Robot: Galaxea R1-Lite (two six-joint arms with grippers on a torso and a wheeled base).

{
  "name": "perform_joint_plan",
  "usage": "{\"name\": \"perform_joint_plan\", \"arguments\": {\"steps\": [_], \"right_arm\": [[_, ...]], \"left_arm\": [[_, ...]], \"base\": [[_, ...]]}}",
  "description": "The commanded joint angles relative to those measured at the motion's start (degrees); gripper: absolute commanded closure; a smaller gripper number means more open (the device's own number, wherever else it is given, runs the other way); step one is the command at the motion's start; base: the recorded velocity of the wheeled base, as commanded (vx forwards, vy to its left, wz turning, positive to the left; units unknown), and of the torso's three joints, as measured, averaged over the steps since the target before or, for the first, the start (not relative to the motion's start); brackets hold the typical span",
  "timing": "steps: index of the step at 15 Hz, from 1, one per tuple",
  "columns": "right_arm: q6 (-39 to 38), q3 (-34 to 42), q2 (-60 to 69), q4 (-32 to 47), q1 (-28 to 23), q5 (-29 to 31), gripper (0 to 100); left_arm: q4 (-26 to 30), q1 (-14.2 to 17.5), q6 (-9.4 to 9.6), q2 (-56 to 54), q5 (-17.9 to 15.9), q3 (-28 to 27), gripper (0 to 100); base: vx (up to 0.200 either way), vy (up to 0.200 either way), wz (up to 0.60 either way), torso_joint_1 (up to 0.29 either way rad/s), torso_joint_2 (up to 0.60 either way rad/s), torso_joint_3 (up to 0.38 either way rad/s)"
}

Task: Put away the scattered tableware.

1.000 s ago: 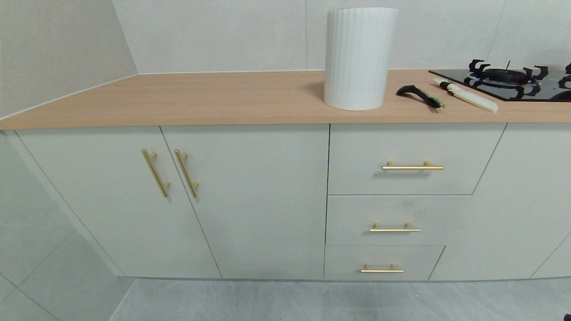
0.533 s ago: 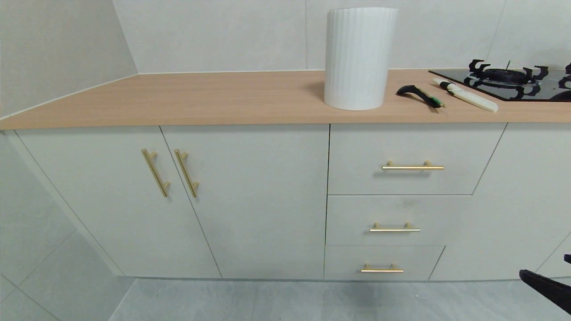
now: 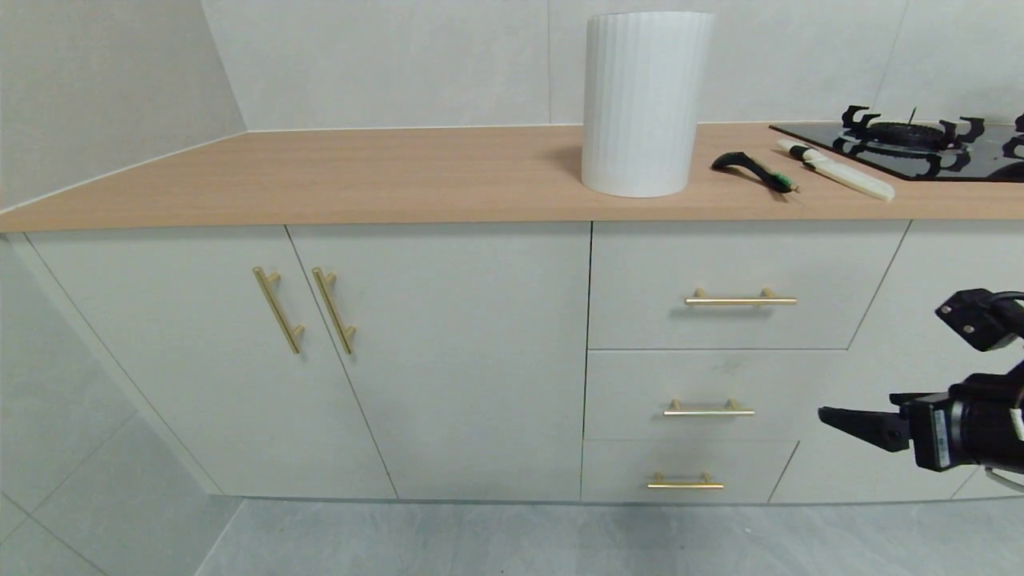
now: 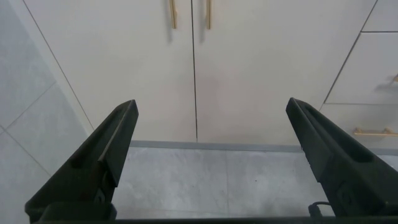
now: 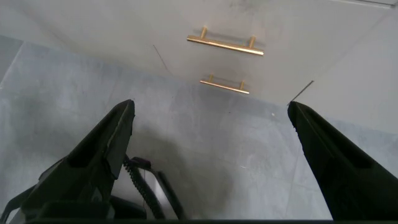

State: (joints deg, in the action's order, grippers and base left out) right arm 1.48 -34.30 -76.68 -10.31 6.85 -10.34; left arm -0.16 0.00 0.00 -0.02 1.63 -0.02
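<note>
Moved sideways since a second ago, the right tool [image 3: 858, 422] is now being held in front of the cabinet's right side, level with the lower drawers [image 3: 704, 384]. Its fingers are being kept spread wide with nothing between them. Nothing else is being shifted.

The left tool [image 4: 208, 121] is likewise being held wide apart and empty, low down, facing the cabinet doors [image 4: 196, 68] and the floor [image 4: 205, 180]. Both are probably being kept open and low because no grasp is yet being attempted.

The scattered tableware is being left on the worktop [image 3: 360, 176]. A black-handled utensil [image 3: 750, 170] and a white utensil [image 3: 840, 178] are lying near each other, not touching, between the ribbed white container [image 3: 644, 104] and the hob [image 3: 912, 148]. The container is standing upright just beside them, but a drawer below is being judged the likely place for them.

The container's inside is being hidden by its tall wall, so its contents cannot be told. The hob is being cut off at the right edge, as is most of the right arm. The head of the black-handled utensil is too small to be made out.
</note>
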Motion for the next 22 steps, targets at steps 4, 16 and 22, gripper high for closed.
{"name": "perform_joint_plan", "arguments": {"steps": [4, 16, 22], "right_arm": [[0.0, -9.5, -17.1, -1.1, 0.6, 0.1, 0], [-3.7, -7.6, -33.6, -18.2, 3.2, 8.8, 0], [-8.2, -7.8, -46.5, -36.3, 4.8, 16.5, 0]], "left_arm": [[0.0, 0.0, 0.0, 0.0, 0.0, 0.0, 0], [0.0, 0.0, 0.0, 0.0, 0.0, 0.0, 0], [0.0, 0.0, 0.0, 0.0, 0.0, 0.0, 0]], "base": [[0.0, 0.0, 0.0, 0.0, 0.0, 0.0], [0.0, 0.0, 0.0, 0.0, 0.0, 0.0], [0.0, 0.0, 0.0, 0.0, 0.0, 0.0]]}}
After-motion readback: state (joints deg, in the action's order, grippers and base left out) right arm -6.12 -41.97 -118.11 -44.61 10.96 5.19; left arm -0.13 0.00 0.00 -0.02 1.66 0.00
